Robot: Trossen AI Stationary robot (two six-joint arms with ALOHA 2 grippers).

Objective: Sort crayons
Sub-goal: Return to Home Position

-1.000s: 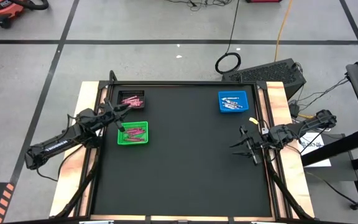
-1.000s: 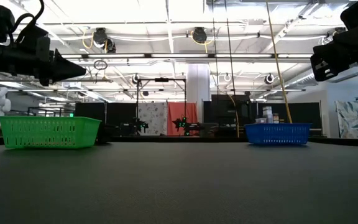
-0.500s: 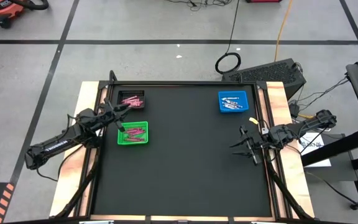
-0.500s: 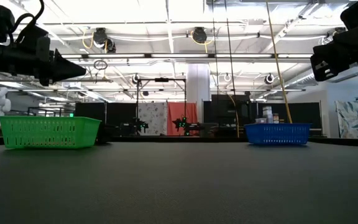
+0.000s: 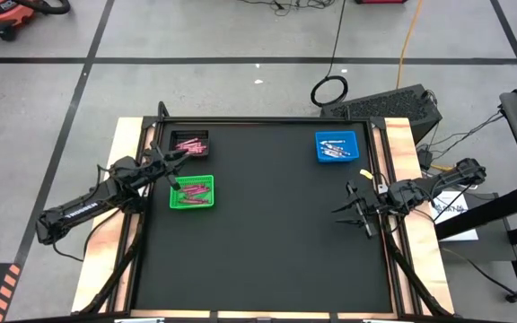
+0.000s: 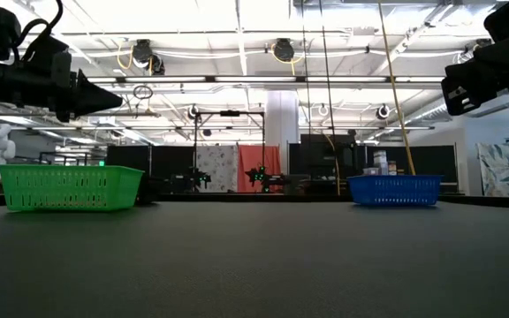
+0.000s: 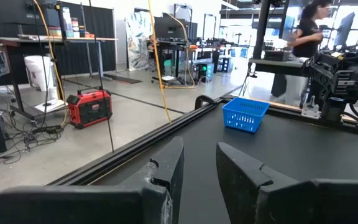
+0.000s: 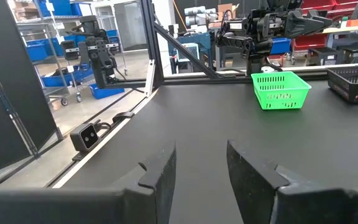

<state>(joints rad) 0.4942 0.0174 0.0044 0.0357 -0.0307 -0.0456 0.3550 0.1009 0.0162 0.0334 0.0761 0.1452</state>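
**A:** Where are the crayons (image 5: pixel 193 192)?

**B:** Reddish ones are in the green bin (image 5: pixel 172 193) at left, pink in the black bin (image 5: pixel 175 144) far-left, white in the blue bin (image 5: pixel 319 149) far-right. My left hand (image 7: pixel 199 150) and right hand (image 8: pixel 201 149) are released and empty.

**A:** Handling?

**B:** Light, stiff, probably snappable. I'd pinch mid-stick.

A matte black surface (image 5: pixel 267 251) with pale wooden side boards fills the middle — a small yellow bit (image 5: pixel 364 173) lies near its right edge. On the grey floor beyond lie a black cable ring (image 5: pixel 329 90) and a yellow cord (image 5: pixel 408 36). The left wrist view shows a red boxy machine (image 7: pixel 88 107) on the floor — and, farther off, a person in a dark top (image 7: pixel 306 37).
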